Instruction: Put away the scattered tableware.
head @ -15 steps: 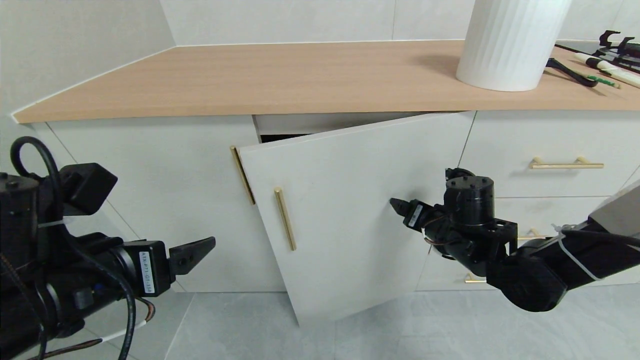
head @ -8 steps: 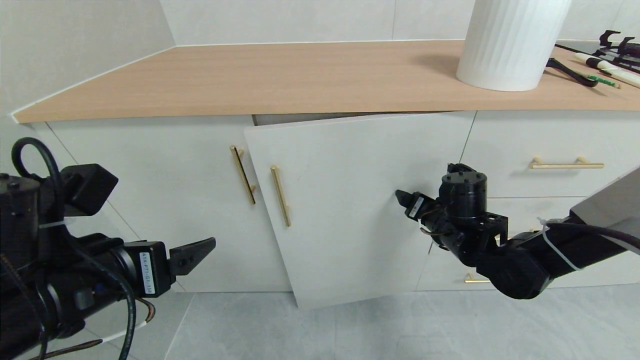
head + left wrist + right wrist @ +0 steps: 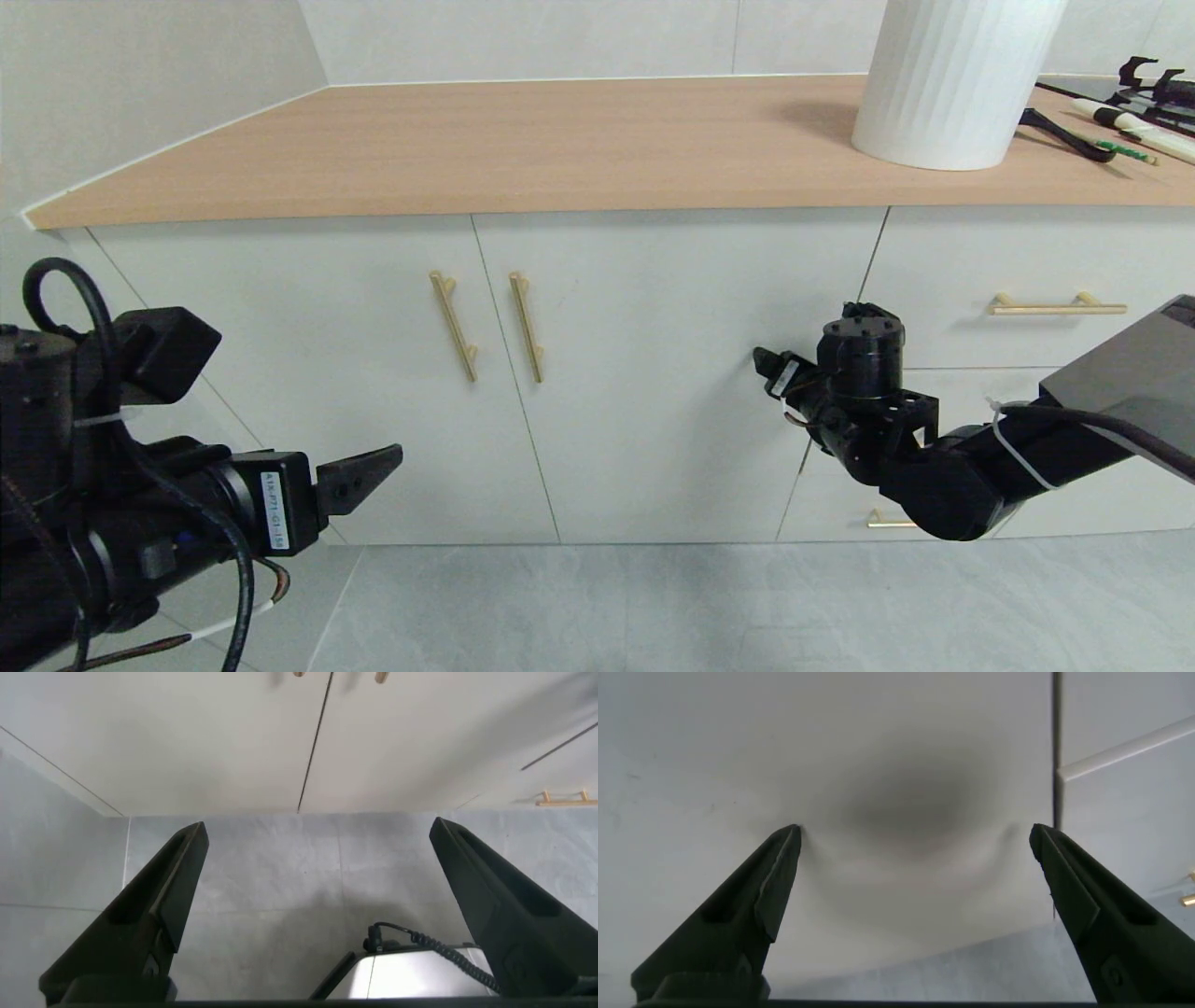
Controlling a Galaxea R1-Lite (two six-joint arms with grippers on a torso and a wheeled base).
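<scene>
The white cabinet door (image 3: 672,373) with a gold bar handle (image 3: 526,327) stands flush with the cabinet front under the wooden counter (image 3: 485,140). My right gripper (image 3: 767,362) is open, and its fingertips rest against the door's right part; the door panel (image 3: 906,756) spans the right wrist view between them (image 3: 913,833). My left gripper (image 3: 385,459) hangs low at the left, open and holding nothing, above the grey floor (image 3: 308,887). Several utensils (image 3: 1116,131) lie on the counter at the far right.
A tall white ribbed container (image 3: 948,84) stands on the counter at the right. The neighbouring left door has its own gold handle (image 3: 453,325). Drawers with gold handles (image 3: 1057,304) sit right of the door. Grey tiled floor lies below.
The cabinet door swung from ajar to fully shut, with my right gripper following it inward against the panel. The left arm has not moved.
</scene>
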